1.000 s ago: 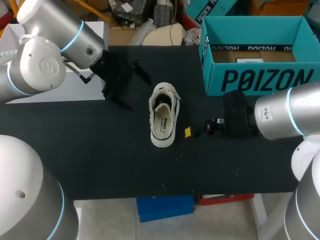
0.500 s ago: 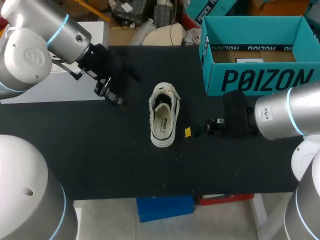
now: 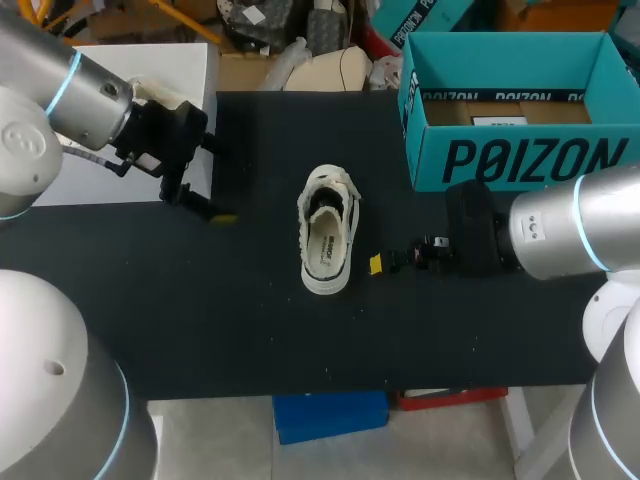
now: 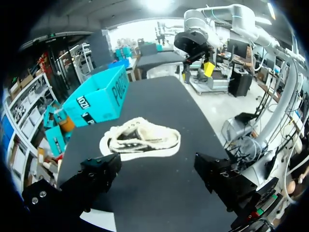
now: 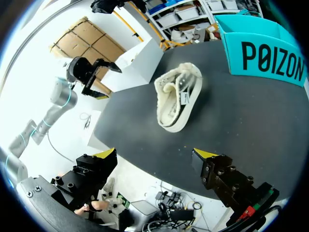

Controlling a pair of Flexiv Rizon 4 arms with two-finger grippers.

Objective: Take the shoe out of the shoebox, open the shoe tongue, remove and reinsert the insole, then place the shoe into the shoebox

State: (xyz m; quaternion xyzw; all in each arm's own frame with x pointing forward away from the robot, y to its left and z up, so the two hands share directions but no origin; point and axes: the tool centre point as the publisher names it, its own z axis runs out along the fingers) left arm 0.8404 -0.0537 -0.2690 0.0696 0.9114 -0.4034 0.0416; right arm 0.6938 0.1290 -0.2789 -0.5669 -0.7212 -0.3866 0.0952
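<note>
We are holding our right claw (image 5: pixel 155 155) just beside the shoe (image 3: pixel 327 240), its fingers spread wide and empty. The shoe is lying on the black table (image 3: pixel 250 330), out of the box, its long axis running away from us, broadside to that nearer claw. It is looking cream, fleecy and soft, with a pale, smooth sole. Our left claw (image 4: pixel 157 176), also gaping with nothing in it, is hanging well apart. Farthest off, the teal cardboard shoebox (image 3: pixel 520 160) is standing open.

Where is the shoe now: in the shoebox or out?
Out. The shoe rests sole-down on the table, apart from the open-topped shoebox.
</note>
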